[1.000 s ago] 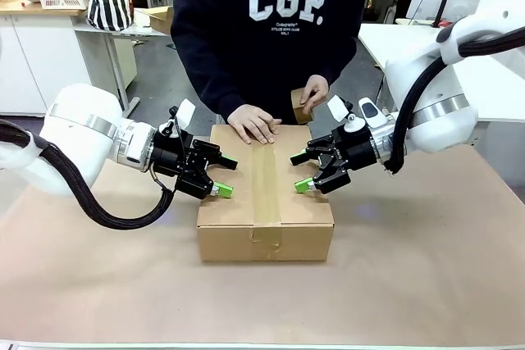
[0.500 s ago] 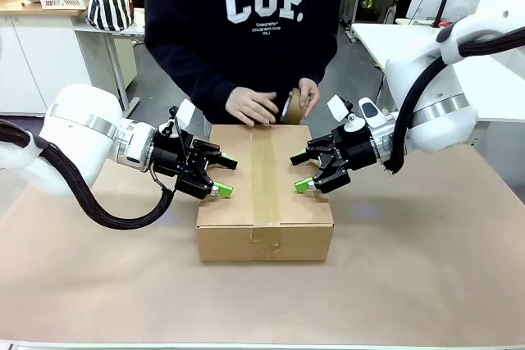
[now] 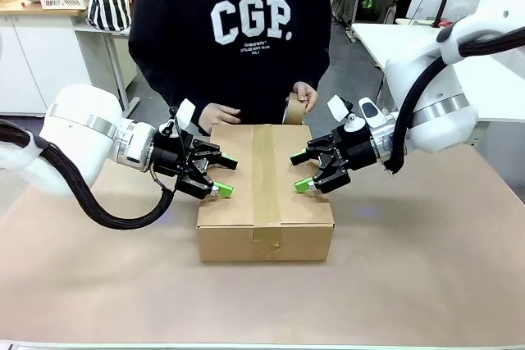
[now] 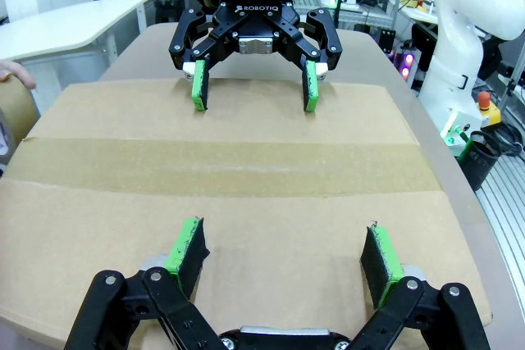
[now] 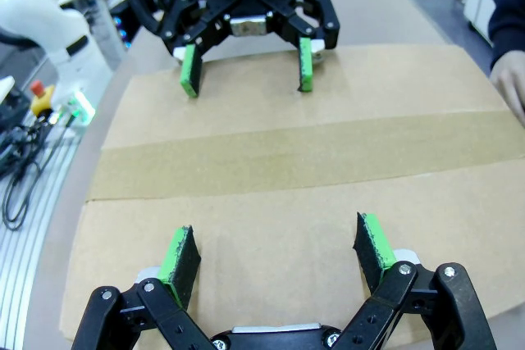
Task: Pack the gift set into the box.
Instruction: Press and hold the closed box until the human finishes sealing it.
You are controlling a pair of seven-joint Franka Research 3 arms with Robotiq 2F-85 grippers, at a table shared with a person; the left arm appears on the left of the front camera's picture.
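Centrally, box (image 3: 265, 190): taped shut.
Left gripper (image 3: 222, 176): spread wide, nothing held.
Right gripper (image 3: 299, 171): spread wide, nothing held.
Hand (image 3: 305, 97): tape roll (image 3: 294, 109) grasped.

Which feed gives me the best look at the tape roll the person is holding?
The front view: the tape roll shows plainly in the person's hand at the far edge of the box. In the left wrist view only a brown sliver at the left edge could be it; the right wrist view misses it.

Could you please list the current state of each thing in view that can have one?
the box: flaps shut, taped lengthwise.
tape roll: held in the person's hand behind the box.
left gripper: open, empty, over the box's top.
right gripper: open, empty, over the box's top.
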